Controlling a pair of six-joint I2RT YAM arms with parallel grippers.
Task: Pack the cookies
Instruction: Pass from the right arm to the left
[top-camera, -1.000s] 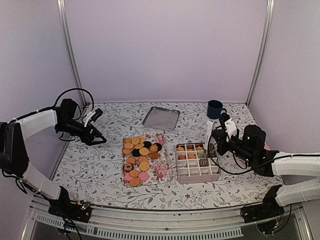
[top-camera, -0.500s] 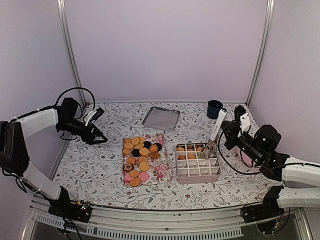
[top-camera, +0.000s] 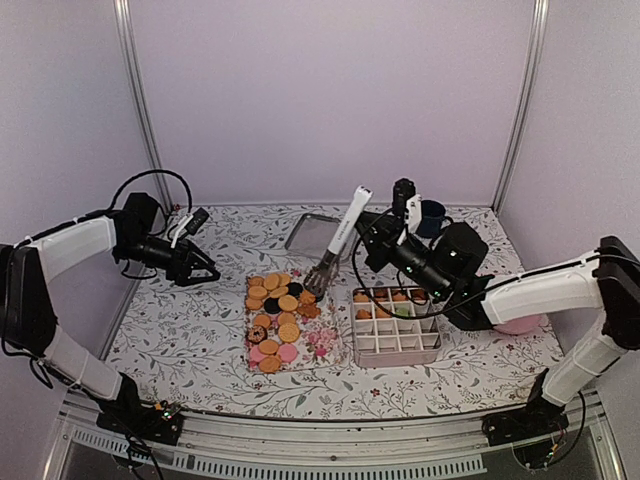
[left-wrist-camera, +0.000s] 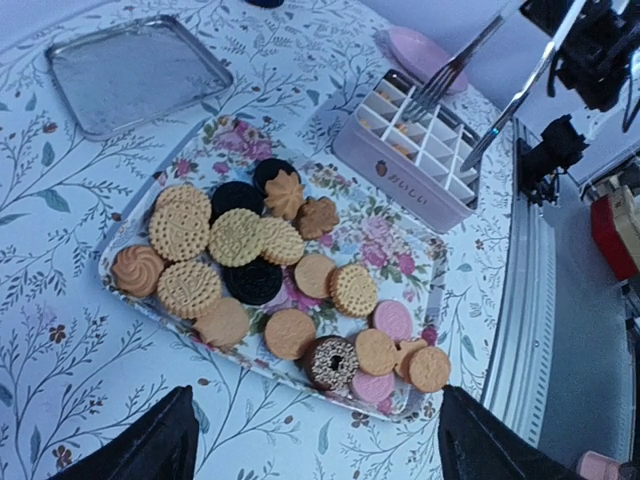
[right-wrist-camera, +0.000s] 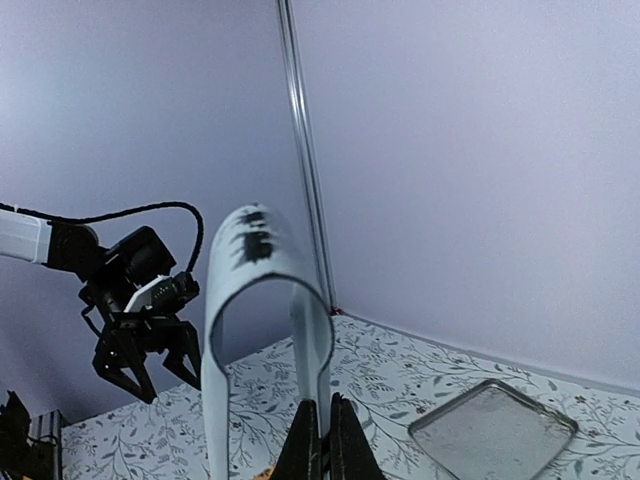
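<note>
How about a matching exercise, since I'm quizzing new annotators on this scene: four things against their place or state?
Things:
1. mug
2. metal tray
3. divided box
4. tongs

Descriptions:
A. held in the right gripper
B. holds cookies in its far rows
C. dark blue, at the far edge, right side
D. silver, behind the floral tray

Pairs: 1-C, 2-D, 3-B, 4-A.

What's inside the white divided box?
Cookies fill the two far rows of the box, mostly orange, one green; near rows look empty. The right arm covers its far-right corner.
</note>
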